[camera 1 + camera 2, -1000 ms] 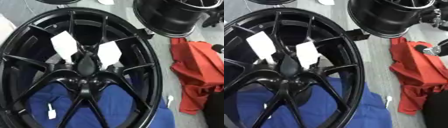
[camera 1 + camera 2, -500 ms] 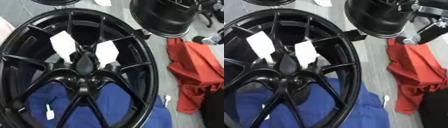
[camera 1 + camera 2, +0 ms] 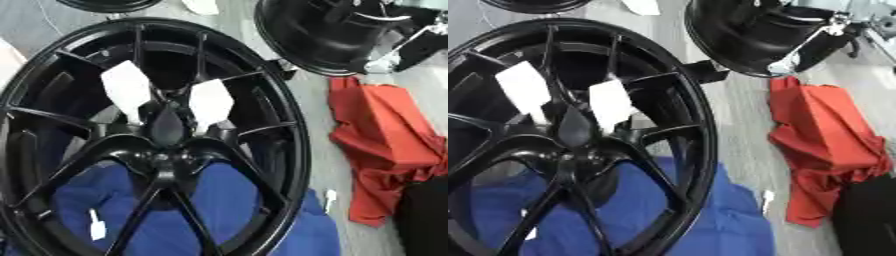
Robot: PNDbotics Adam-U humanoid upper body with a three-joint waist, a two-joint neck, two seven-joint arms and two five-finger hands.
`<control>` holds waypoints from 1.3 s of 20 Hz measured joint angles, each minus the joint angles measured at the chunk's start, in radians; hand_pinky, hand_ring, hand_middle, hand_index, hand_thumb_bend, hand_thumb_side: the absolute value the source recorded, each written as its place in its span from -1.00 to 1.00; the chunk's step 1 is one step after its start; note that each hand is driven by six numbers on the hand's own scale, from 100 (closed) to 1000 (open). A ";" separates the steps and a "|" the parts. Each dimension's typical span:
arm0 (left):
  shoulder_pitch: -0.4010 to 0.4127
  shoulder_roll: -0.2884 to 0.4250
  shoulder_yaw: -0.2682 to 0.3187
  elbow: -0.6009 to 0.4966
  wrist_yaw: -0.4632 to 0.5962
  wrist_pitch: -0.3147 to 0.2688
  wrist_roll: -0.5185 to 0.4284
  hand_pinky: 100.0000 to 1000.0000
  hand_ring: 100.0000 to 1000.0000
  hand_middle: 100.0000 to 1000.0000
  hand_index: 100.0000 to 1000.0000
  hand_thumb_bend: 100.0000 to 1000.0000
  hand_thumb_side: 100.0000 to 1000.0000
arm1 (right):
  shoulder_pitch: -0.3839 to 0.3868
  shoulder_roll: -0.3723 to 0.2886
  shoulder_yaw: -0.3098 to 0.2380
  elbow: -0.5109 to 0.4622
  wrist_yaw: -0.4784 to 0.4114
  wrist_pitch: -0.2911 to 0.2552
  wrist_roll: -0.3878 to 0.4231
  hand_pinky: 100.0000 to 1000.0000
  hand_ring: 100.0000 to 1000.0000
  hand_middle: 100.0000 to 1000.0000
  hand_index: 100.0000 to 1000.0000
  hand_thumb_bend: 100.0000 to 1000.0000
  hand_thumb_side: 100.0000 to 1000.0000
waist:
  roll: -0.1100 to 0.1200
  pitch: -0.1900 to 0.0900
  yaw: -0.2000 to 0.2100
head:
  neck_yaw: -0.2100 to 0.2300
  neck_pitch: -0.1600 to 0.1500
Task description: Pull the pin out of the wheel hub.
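Big black wheel (image 3: 157, 135) is lying flat over the left and centre of the frame, w/ its hub (image 3: 164, 161) sitting a bit below centre where the spokes are meeting. It's resting on a blue cloth (image 3: 223, 200), prob. to be keeping the finish off the grey tabletop (image 3: 317, 125) and stopping it sliding while I'm pulling. Two white tags (image 3: 128, 90) are standing up side by side just above the hub, w/ a dark teardrop shape between them. I'm guessing they're marking where the pin is sitting, but I'm not making out the pin itself. My right arm (image 3: 418, 42) is showing at the upper right, well apart from the hub. The right hand (image 3: 382, 64) is moving in front of the second wheel (image 3: 324, 35), and I can't tell whether it's released or clenched. My left hand isn't showing at all. A red cloth (image 3: 385, 145) is lying bunched at the right, clear of the work. Count: 3 black wheels incl. a sliver at the top left edge (image 3: 109, 4), 2 white tags, 2 small white bits lower down (image 3: 330, 198), 1 blue cloth, 1 red cloth.
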 measured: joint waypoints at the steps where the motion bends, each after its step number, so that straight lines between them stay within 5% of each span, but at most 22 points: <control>1: -0.001 0.000 0.002 0.000 0.004 0.003 0.000 0.38 0.17 0.20 0.56 -1.00 0.16 | -0.017 0.015 0.007 0.010 -0.005 -0.002 0.016 0.63 0.52 0.57 0.72 -0.39 -0.98 | 0.000 -0.003 0.003 | -0.002 0.000; 13: 0.015 0.000 0.009 0.000 0.012 0.016 0.001 0.38 0.17 0.19 0.56 -1.00 0.15 | -0.140 0.138 0.074 0.079 -0.030 0.011 0.112 0.59 0.52 0.59 0.73 -0.32 -1.00 | 0.003 -0.031 0.023 | -0.019 0.008; 19: 0.068 0.000 0.009 0.000 0.005 0.021 0.005 0.38 0.16 0.19 0.56 -1.00 0.14 | -0.187 0.200 0.127 0.093 -0.019 0.037 0.123 0.59 0.53 0.60 0.73 -0.27 -1.00 | 0.043 -0.067 0.019 | -0.006 0.004; 26: 0.112 0.000 0.009 0.000 -0.018 0.028 0.009 0.39 0.16 0.18 0.56 -1.00 0.14 | -0.190 0.232 0.176 0.079 -0.001 0.088 0.094 0.55 0.50 0.59 0.72 -0.26 -1.00 | 0.062 -0.075 0.000 | 0.045 -0.039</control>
